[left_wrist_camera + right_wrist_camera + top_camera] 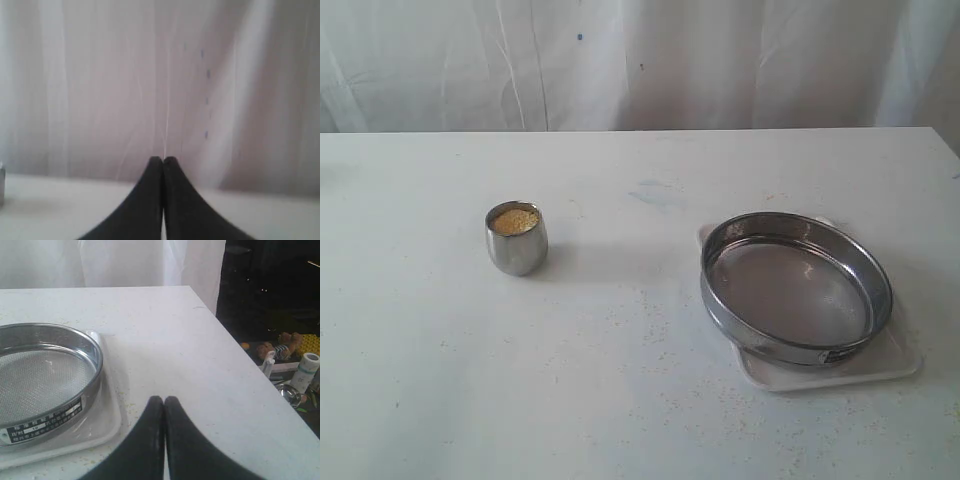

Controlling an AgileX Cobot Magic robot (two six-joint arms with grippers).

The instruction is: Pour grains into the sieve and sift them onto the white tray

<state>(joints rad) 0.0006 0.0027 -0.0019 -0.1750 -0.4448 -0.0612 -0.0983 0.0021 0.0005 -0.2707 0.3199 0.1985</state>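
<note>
Both my hands are pinched together and empty. The left hand (163, 160) faces a white curtain (100, 90); the right hand (164, 399) hangs over the desk (200, 365). Near the right hand, ahead and off to one side, the sieve (94, 356) sits empty on the white tray (107, 421). The grains (515, 220) fill a small steel cup (516, 252), well apart from the sieve.

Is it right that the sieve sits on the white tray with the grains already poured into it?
No. The grains are in the small steel cup, not the sieve, whose mesh is bare in the exterior view. The sieve does sit on the white tray.
</note>
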